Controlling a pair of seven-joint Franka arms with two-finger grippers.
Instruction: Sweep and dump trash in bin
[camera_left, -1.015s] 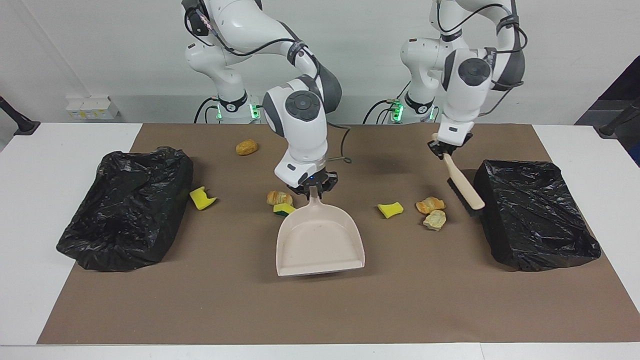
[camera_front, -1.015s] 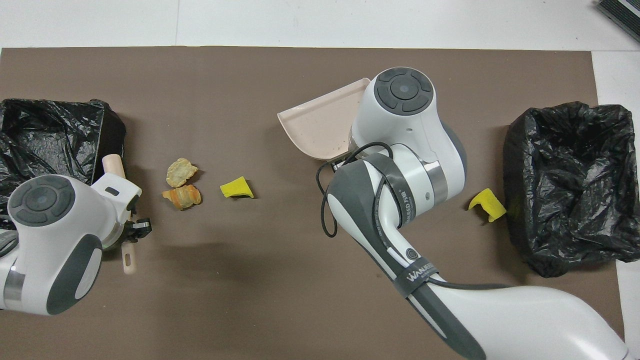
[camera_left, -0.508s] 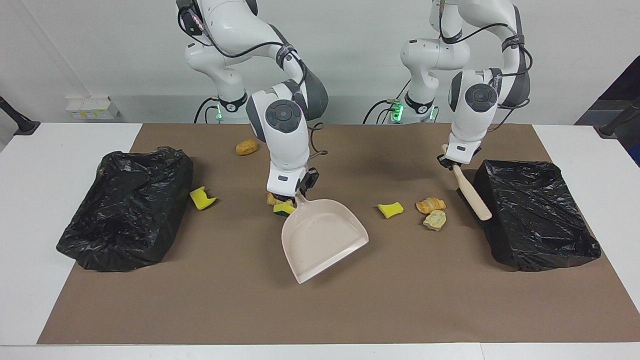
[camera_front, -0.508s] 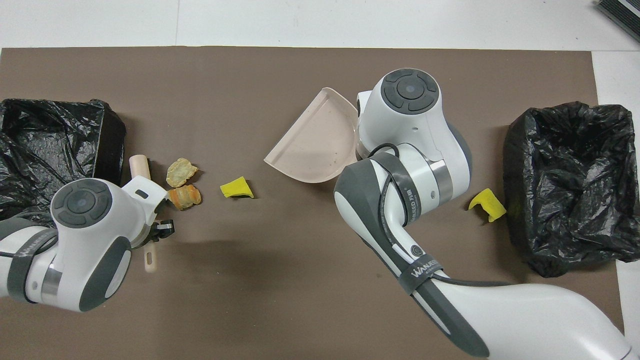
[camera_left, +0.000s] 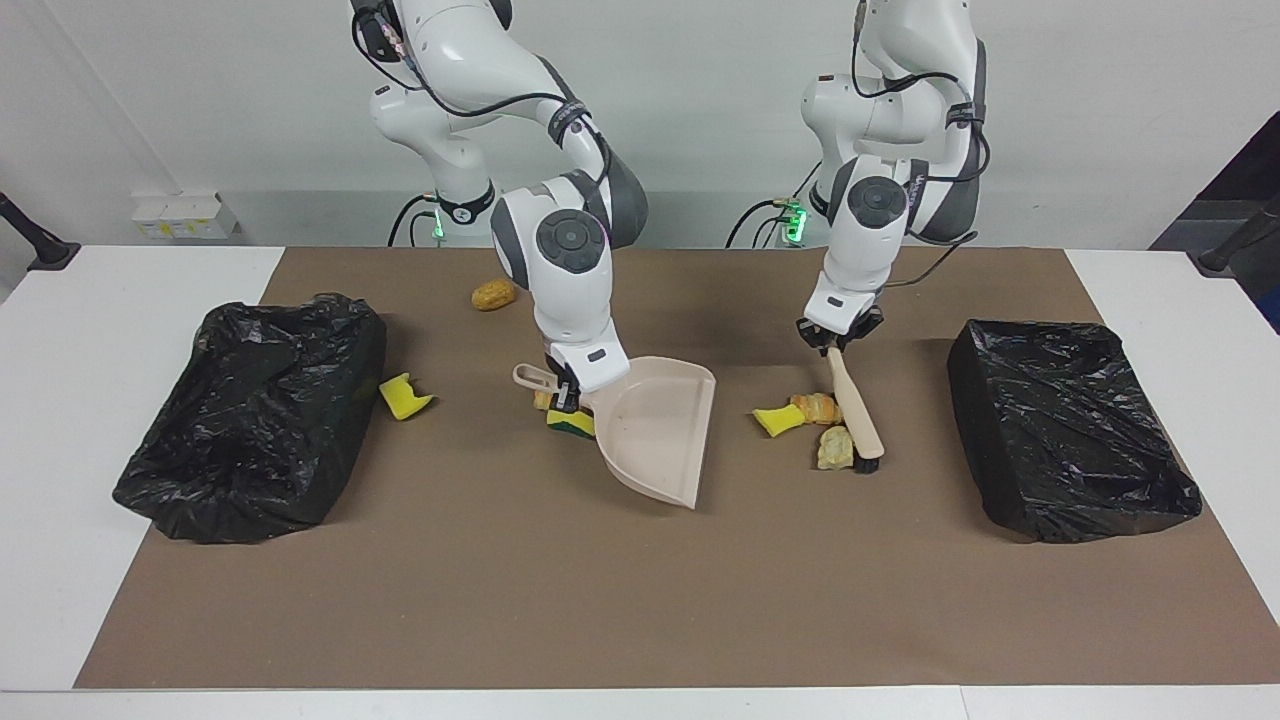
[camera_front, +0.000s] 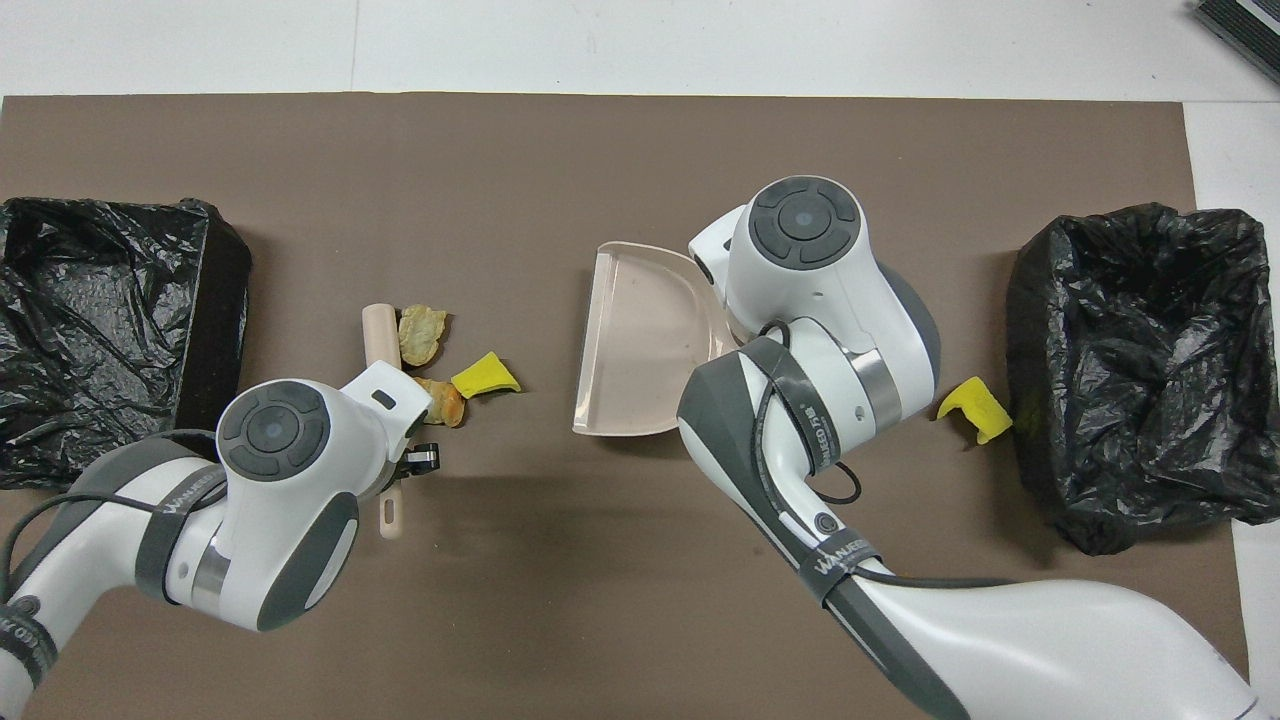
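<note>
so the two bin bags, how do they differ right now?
The bin at the left arm's end holds a boxy shape with straight edges and an open top; the bin at the right arm's end is slumped and crumpled. The left arm holds the brush and is sweeping three scraps away from the first; only a yellow sponge piece sits against the second. Both are lined in glossy black plastic and stand on the brown mat.
</note>
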